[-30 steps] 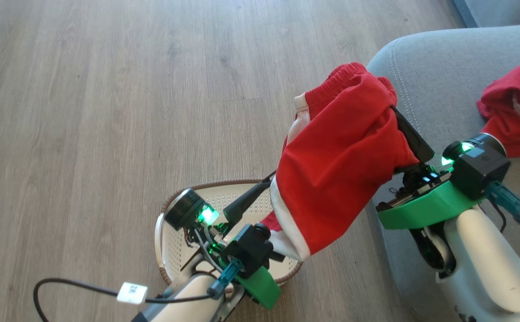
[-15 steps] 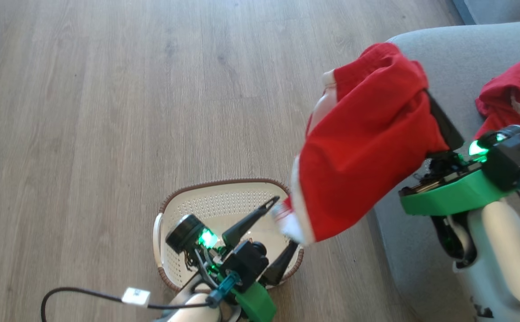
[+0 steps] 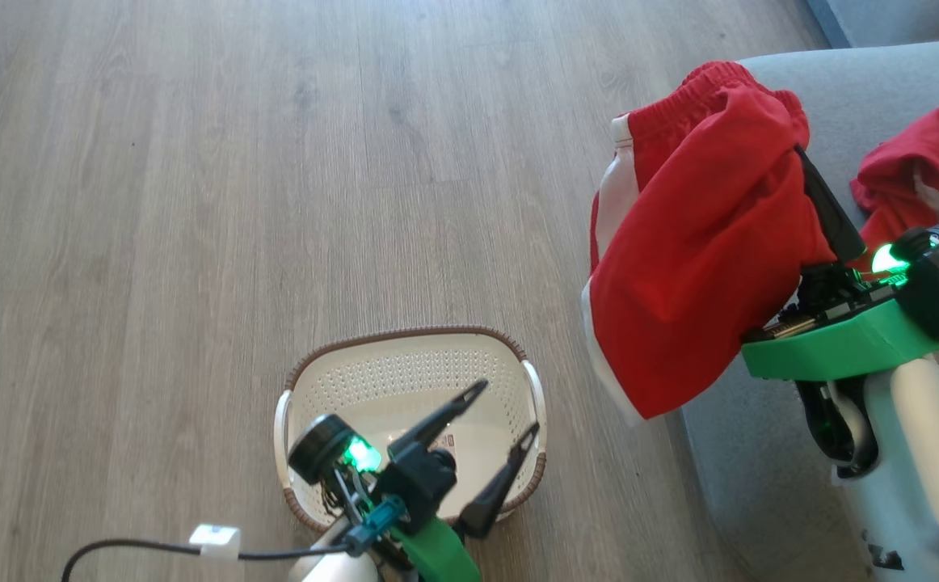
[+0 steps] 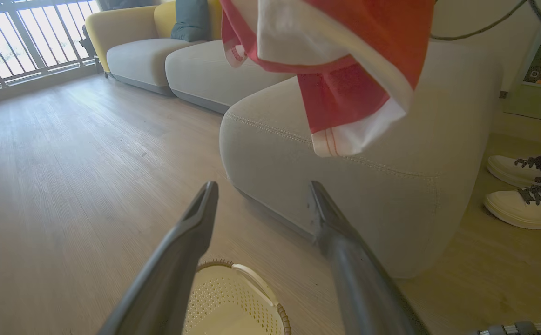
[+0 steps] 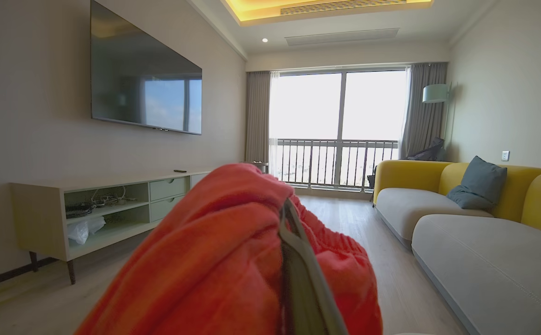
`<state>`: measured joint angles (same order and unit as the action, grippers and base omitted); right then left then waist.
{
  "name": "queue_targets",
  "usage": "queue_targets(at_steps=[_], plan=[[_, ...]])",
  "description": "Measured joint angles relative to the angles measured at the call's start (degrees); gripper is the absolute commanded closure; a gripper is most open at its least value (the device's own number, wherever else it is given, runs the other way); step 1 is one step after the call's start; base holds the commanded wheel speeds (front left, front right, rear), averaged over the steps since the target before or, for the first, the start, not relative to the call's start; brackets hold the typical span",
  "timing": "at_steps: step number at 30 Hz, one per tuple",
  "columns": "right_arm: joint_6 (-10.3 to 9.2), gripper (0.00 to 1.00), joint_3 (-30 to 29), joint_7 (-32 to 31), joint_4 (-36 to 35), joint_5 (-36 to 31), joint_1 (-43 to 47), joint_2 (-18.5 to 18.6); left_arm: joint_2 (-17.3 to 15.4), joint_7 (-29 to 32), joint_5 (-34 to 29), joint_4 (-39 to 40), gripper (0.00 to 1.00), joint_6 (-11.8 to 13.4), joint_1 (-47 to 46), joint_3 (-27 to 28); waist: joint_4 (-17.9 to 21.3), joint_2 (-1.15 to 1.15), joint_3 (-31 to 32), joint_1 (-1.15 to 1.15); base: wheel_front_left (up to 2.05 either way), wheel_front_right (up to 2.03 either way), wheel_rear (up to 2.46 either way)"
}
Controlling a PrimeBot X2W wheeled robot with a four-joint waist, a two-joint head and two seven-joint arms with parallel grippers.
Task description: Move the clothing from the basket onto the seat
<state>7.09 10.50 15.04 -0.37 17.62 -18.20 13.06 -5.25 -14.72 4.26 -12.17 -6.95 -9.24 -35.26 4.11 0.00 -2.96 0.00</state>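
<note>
The cream basket stands on the wood floor, holding only a label sticker. My left gripper hangs open over its right half with nothing between its fingers. My right gripper is shut on the red shorts, which have a white side stripe. They dangle at the left edge of the grey seat, clear of the basket. The red shirt lies crumpled on the seat farther right. In the right wrist view the shorts bunch around one grey finger.
Bare wood floor spreads to the left and beyond the basket. A person's white shoes stand on the floor past the seat's far side. A black cable with a white tag trails from my left arm.
My right gripper has carried the shorts rightward and away from the basket, up beside the seat's edge. My left gripper has drawn back toward me over the basket, still open.
</note>
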Motion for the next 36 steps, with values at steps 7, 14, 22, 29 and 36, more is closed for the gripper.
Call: queue_targets(at_steps=[7,14,22,29,36], plan=[[0.00,1.00,-0.31,0.00,0.01,0.00,0.04,0.00,0.42,0.00,-0.80,-0.35,0.00,-0.45,1.34,0.12,0.33,0.00,0.36,0.00,0.00,0.00,0.00],[0.00,1.00,-0.32,0.00,0.04,0.00,0.08,0.00,0.55,0.00,-1.34,-0.76,0.00,-0.45,1.35,0.10,0.54,0.00,0.58,0.00,0.00,0.00,0.00],[0.00,1.00,-0.42,0.00,0.08,-0.03,0.16,0.16,0.57,0.00,-1.34,-0.75,0.00,-0.46,1.35,0.01,1.20,0.00,0.50,0.00,0.00,0.00,0.00],[0.00,1.00,-1.75,0.00,0.05,-0.73,0.16,1.22,0.56,0.00,-1.34,-0.71,0.00,-0.46,1.29,0.03,3.40,0.00,-0.75,0.00,0.00,0.00,0.00],[0.00,1.00,-3.38,0.00,0.08,-1.32,0.18,1.63,0.53,0.00,-1.35,-0.71,0.00,-0.46,0.95,-0.16,7.36,0.00,-2.42,0.00,0.00,0.00,0.00]])
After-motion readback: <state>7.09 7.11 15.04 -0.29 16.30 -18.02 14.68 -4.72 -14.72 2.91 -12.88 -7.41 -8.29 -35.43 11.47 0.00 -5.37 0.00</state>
